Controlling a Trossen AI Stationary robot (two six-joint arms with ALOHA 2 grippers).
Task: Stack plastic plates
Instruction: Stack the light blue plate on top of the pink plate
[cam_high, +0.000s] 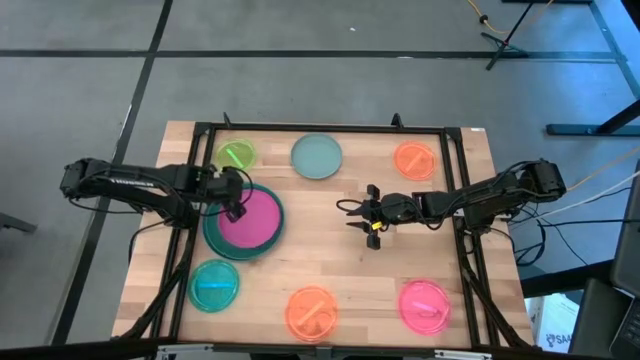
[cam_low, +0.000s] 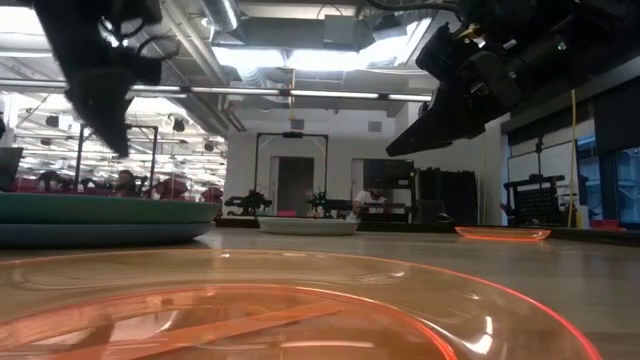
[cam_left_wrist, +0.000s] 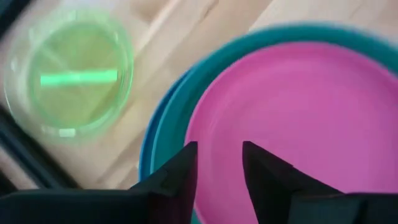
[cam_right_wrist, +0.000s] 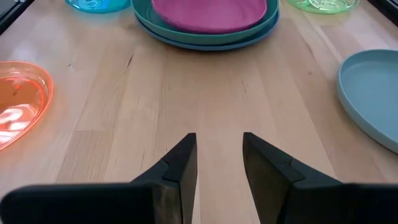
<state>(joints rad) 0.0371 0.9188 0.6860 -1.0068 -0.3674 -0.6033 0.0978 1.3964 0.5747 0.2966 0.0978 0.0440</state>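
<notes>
1. The plastic plates look thin, light and stiff, with smooth glossy faces likely to slip. My judgement is that the raised rim is the only real place to pinch, one finger above and one below the edge.
2. A stack is started at the table's left-centre: the magenta plate lies in the dark green plate, with a blue plate edge showing beneath them in the left wrist view.
3. The rest lie singly and well apart: the lime plate just beyond the stack, the pale teal plate at far centre, one orange plate at far right, the cyan plate at near left, another orange plate at near centre and the pink plate at near right.
4. The left gripper hovers over the stack's far-left rim; its fingers stand a little apart, holding nothing.
5. The right gripper hangs over bare wood at the table's centre, pointing towards the stack; its fingers are parted too and empty, touching no plate.
</notes>
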